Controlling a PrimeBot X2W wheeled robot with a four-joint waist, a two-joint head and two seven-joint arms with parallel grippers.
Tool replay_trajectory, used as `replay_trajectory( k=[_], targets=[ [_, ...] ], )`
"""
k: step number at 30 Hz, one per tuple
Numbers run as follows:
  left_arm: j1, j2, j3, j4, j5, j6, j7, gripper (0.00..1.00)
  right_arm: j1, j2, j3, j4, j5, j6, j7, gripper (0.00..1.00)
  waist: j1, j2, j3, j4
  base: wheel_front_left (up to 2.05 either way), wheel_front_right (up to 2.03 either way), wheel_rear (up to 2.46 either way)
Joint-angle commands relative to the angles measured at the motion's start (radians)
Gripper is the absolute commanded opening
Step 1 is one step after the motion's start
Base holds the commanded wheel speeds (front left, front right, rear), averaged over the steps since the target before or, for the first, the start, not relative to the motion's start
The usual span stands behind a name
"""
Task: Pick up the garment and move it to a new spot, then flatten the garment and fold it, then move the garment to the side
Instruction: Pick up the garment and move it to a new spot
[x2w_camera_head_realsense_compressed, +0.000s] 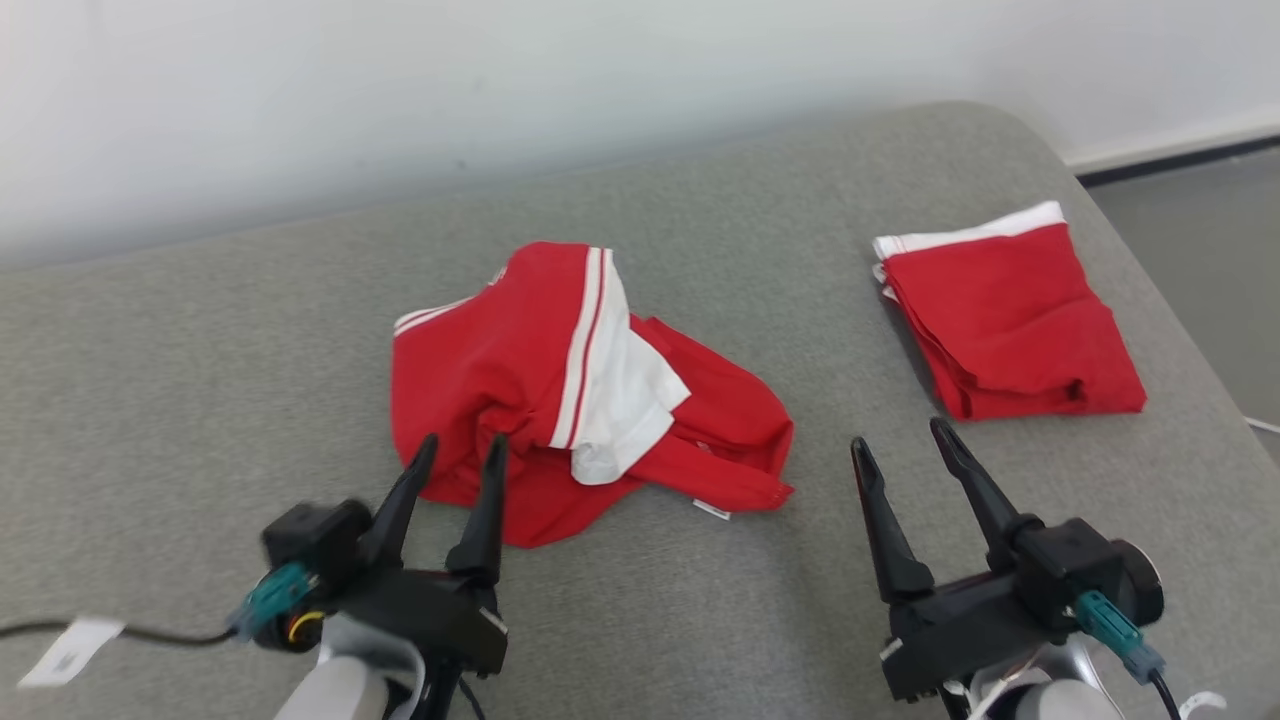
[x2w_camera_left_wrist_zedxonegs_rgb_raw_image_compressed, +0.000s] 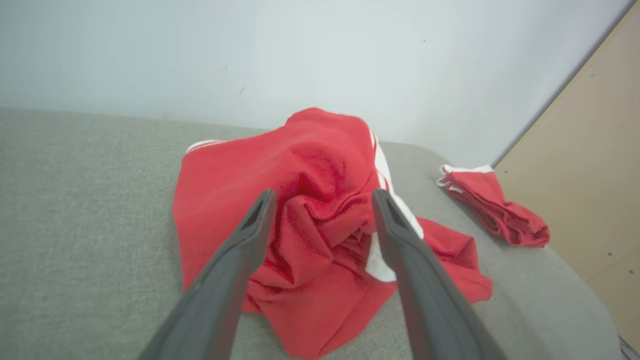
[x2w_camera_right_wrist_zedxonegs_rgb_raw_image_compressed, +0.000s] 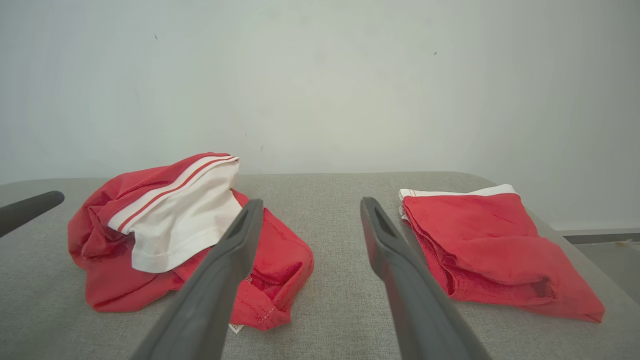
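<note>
I have the red-and-white garment (x2w_camera_head_realsense_compressed: 500, 370) lying in a crumpled heap mid-counter (x2w_camera_head_realsense_compressed: 200, 330). Flattening, folding and the move aside all look to be ahead, and I can't tell whether this is already its new spot. A folded red piece (x2w_camera_head_realsense_compressed: 1010, 320) sits well apart to the right. My left tool (x2w_camera_head_realsense_compressed: 463, 445) is spread at the heap's near edge, pinching nothing. My right tool (x2w_camera_head_realsense_compressed: 898, 437) is spread too, over bare counter between the two. The left wrist view gives me the bunched folds beyond the fingers (x2w_camera_left_wrist_zedxonegs_rgb_raw_image_compressed: 237, 260). The right wrist view instead gives the white striped panel (x2w_camera_right_wrist_zedxonegs_rgb_raw_image_compressed: 185, 225) and a small label (x2w_camera_right_wrist_zedxonegs_rgb_raw_image_compressed: 235, 328) at the hem.
</note>
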Motion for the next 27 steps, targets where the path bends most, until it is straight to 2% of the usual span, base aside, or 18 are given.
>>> replay_trajectory(
  k=[1, 3, 6, 11, 14, 17, 27],
  targets=[
    [0.046, 0.004, 0.029, -0.040, -0.007, -0.011, -0.025, 1.00, 0.022, -0.005, -0.013, 0.005, -0.004, -0.002, -0.007, 1.00, -0.0001, -0.0001, -0.048, 0.060, 0.00, 0.00, 0.00],
    [0.097, 0.017, 0.080, -0.091, 0.025, 0.001, -0.038, 1.00, 0.034, -0.006, -0.033, 0.006, -0.005, -0.002, -0.012, 1.00, -0.0001, -0.0001, -0.057, 0.088, 0.00, 0.00, 0.00],
    [0.187, -0.012, 0.195, -0.206, 0.085, 0.006, -0.038, 1.00, 0.060, -0.004, -0.073, 0.013, -0.002, -0.002, -0.027, 1.00, -0.0001, -0.0001, -0.071, 0.134, 0.00, 0.00, 0.00],
    [0.345, -0.075, 0.375, -0.331, 0.224, -0.009, -0.039, 1.00, 0.090, -0.002, -0.111, 0.034, 0.003, -0.002, -0.045, 1.00, -0.0001, -0.0001, -0.098, 0.198, 0.00, 0.00, 0.00],
    [0.418, -0.110, 0.450, -0.364, 0.287, -0.039, -0.039, 1.00, 0.098, -0.008, -0.122, 0.044, 0.001, -0.002, -0.063, 1.00, -0.0001, -0.0001, -0.111, 0.226, 0.00, 0.00, 0.00],
    [0.468, -0.131, 0.491, -0.373, 0.336, -0.069, -0.039, 1.00, 0.115, -0.007, -0.122, 0.064, 0.000, -0.002, -0.082, 1.00, -0.0001, -0.0001, -0.119, 0.245, 0.00, 0.00, 0.00],
    [0.541, -0.148, 0.491, -0.343, 0.426, -0.109, -0.039, 1.00, 0.129, -0.012, -0.114, 0.161, -0.019, -0.002, -0.116, 1.00, -0.0001, -0.0001, -0.139, 0.254, 0.00, 0.00, 0.00]
  ],
)
